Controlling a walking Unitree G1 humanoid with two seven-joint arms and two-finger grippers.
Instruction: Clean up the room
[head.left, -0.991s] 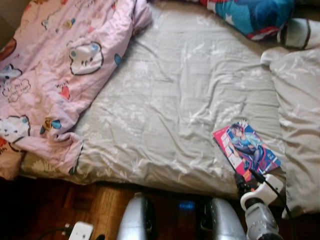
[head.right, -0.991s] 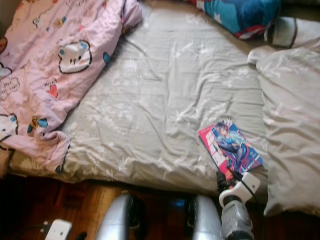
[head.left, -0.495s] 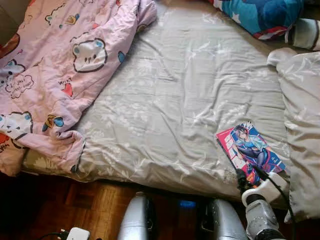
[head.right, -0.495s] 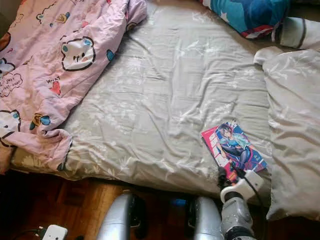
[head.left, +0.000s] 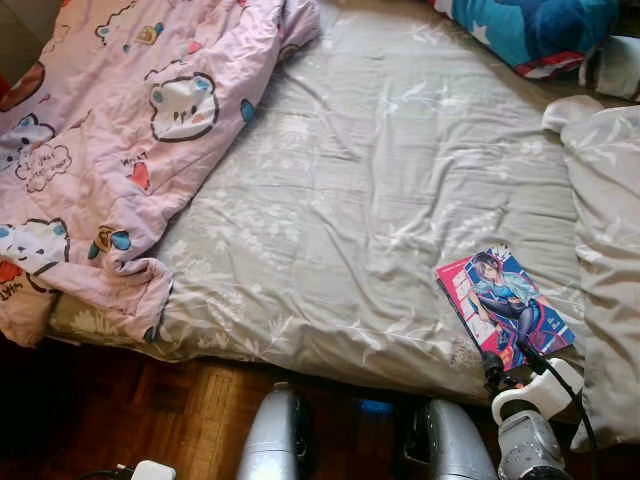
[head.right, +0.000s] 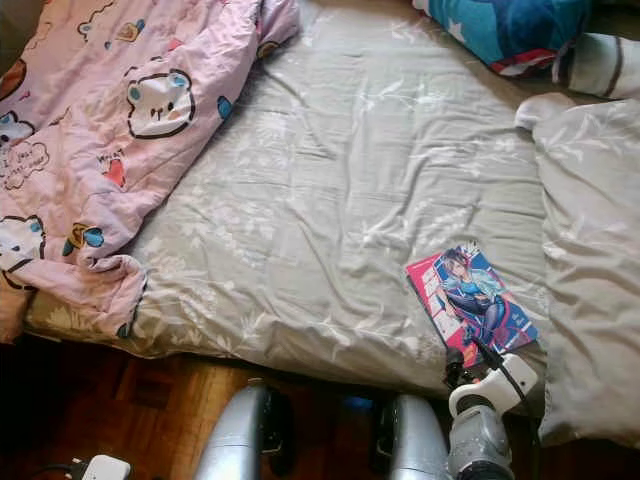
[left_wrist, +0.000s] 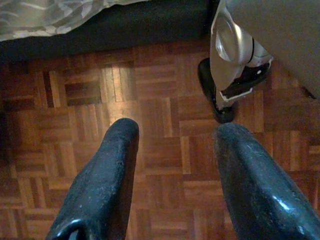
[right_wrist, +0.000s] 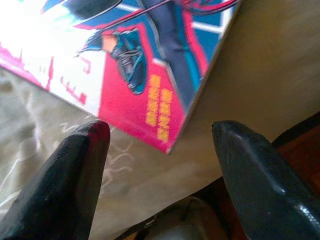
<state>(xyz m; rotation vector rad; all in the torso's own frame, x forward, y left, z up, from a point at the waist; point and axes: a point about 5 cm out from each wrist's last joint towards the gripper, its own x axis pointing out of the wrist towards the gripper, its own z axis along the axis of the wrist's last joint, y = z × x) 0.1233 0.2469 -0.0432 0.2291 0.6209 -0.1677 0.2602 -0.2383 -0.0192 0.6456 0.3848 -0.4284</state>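
Because the comic book (head.left: 505, 309) lies flat at the grey bedsheet's (head.left: 380, 180) lower-right edge, the right gripper (right_wrist: 160, 145) hovers spread wide at its near corner — grasping nothing yet; the left gripper (left_wrist: 175, 170) hangs parted over the parquet floor (left_wrist: 160, 85).

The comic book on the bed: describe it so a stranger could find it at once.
Start at the grey floral bed sheet and go to its near edge on the robot's right, beside the grey pillow. The comic book lies flat there, just beyond the open right tool. Its bright pink-and-blue cartoon cover stands out from the bedding.
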